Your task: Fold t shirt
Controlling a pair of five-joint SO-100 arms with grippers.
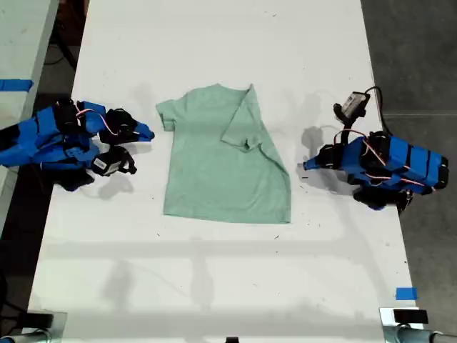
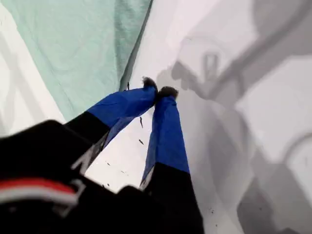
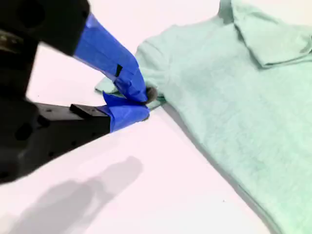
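The pale mint-green t shirt (image 1: pixel 214 179) lies flat in the middle of the white table (image 1: pixel 228 286), neck toward the far edge. Its sleeve (image 1: pixel 243 128) on the exterior view's right is folded in over the body. My first gripper (image 1: pixel 305 166) is shut and empty on bare table just off the shirt's edge (image 2: pixel 134 53) on the exterior view's right. My second gripper (image 1: pixel 148 133) is shut by the flat sleeve (image 3: pixel 151 58) on the exterior view's left. Its tips (image 3: pixel 144 100) overlap the sleeve's hem in the second wrist view. No cloth is lifted.
A blue tape mark (image 1: pixel 405 293) sits near the table's front corner on the exterior view's right. Dark floor (image 1: pixel 414 50) borders the table there. Another surface with blue tape (image 1: pixel 14 84) stands at the exterior view's left.
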